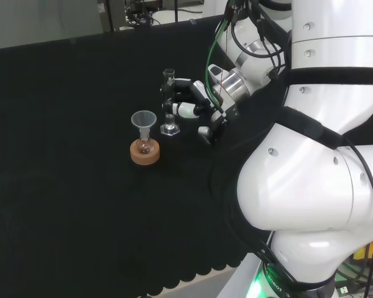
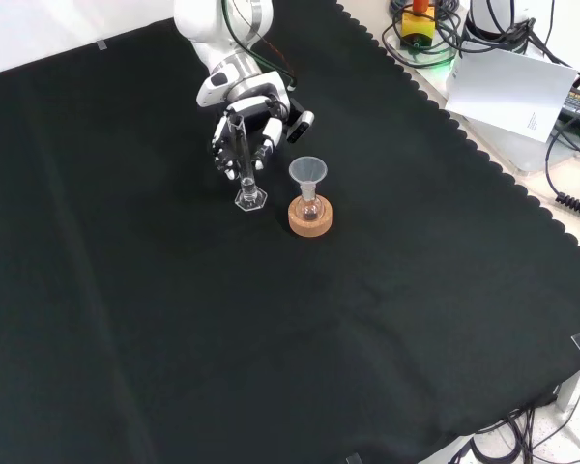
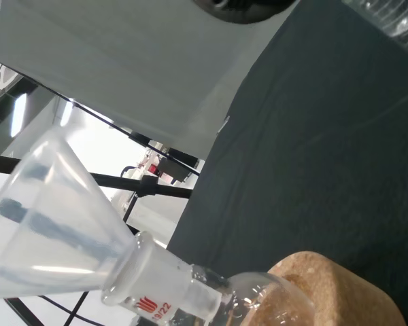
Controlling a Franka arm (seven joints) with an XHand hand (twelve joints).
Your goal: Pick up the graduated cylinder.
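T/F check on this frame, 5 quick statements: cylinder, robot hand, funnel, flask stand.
1. The graduated cylinder stands upright on the black cloth. True.
2. The robot hand is far from the cylinder. False: its fingers are at the cylinder's tube, around it as far as the head and front views show.
3. A funnel sits in the neck of a small flask. True.
4. The flask rests on a red ribbed ring. False: it rests on a cork ring.
5. In the front view the cylinder is to the right of the cork ring. False: it is to its left.
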